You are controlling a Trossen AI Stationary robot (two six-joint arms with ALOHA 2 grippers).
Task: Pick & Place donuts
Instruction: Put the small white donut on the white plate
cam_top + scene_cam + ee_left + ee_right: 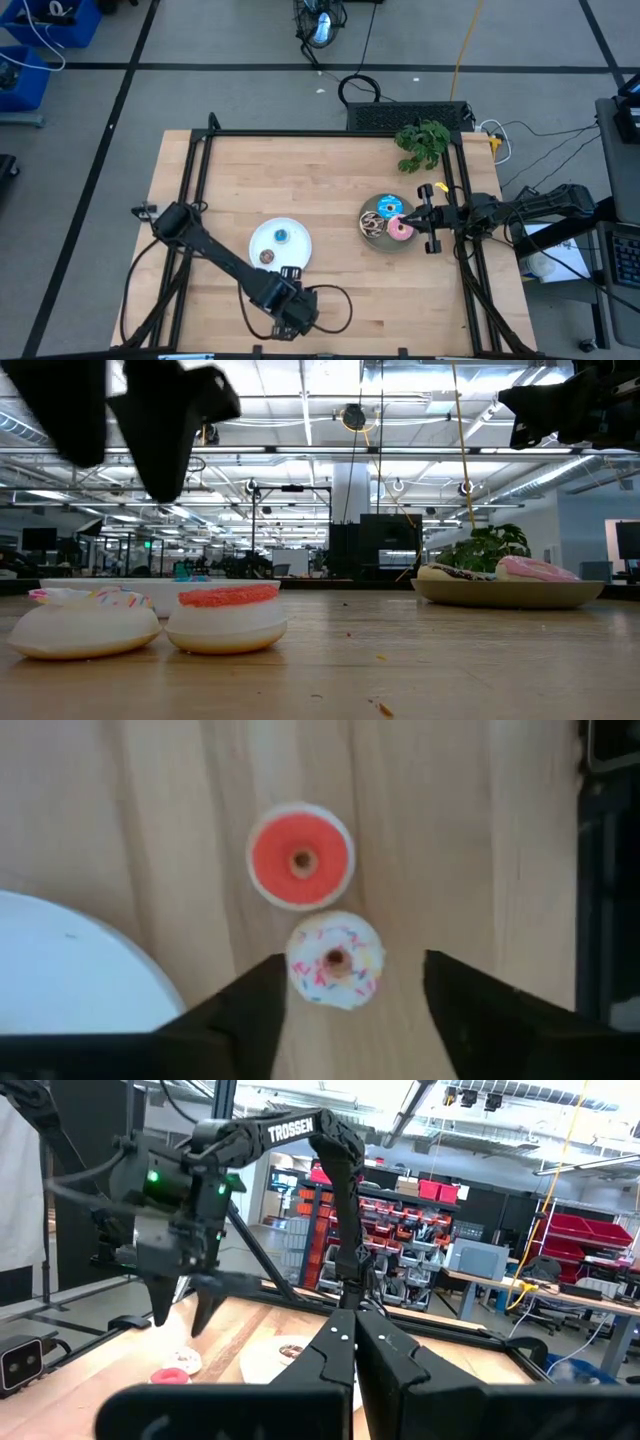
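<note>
Cream sprinkled donut [335,965] lies directly below the left gripper [350,1005], between its parted fingers; right gripper [352,1342] waits closed, well apart

Seven donuts [401,229] in all, two plates [296,250], one plant [423,144] and two grippers [292,305]

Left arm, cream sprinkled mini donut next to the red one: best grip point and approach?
Come straight down with the left gripper, open above it. The cream sprinkled donut lies flat, hole up, so pinch the outer rim across its width. Keep the fingers on the sides away from the red donut, which sits right beside it.
</note>
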